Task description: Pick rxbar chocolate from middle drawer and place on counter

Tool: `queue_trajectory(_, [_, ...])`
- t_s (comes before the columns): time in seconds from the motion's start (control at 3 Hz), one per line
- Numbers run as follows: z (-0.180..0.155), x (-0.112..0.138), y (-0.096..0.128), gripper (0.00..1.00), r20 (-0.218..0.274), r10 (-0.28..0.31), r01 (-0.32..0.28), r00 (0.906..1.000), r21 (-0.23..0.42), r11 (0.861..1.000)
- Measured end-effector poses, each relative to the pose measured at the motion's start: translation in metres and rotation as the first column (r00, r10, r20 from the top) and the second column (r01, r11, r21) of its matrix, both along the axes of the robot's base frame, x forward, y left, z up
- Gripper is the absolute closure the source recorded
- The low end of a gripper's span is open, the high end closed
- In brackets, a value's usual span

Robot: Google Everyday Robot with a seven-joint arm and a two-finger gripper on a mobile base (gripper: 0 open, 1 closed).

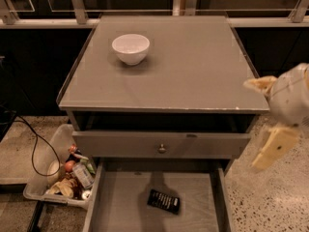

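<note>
Flat black rxbar wrapper (163, 201) lies in the open grey drawer (203, 212); the cream hand (277, 129) hangs right of the grey bench (193, 71), grip unclear.

A bowl (131, 48) near the desk's (193, 69) far-left corner; bar (163, 201) in the open drawer (200, 199) below its front edge; the gripper (275, 146), apparently, hangs beyond the front-right corner.

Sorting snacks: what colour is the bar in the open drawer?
The rxbar chocolate is black with pale lettering, camera view; the gripper hangs right of the counter.
</note>
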State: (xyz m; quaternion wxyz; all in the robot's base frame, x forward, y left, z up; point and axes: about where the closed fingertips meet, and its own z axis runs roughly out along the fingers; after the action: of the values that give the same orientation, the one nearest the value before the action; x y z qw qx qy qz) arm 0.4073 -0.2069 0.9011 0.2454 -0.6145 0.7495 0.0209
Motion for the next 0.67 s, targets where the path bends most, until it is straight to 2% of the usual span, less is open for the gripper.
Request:
queue_trajectory(0.33, [-0.053,-0.002,0.0,0.0,0.019,-0.021,0.02,0.9996,0.082,0.996])
queue_trajectory(0.67, [-0.104,0.001,0.002,0.0,-0.012,-0.046,0.047,0.9989,0.111,0.993])
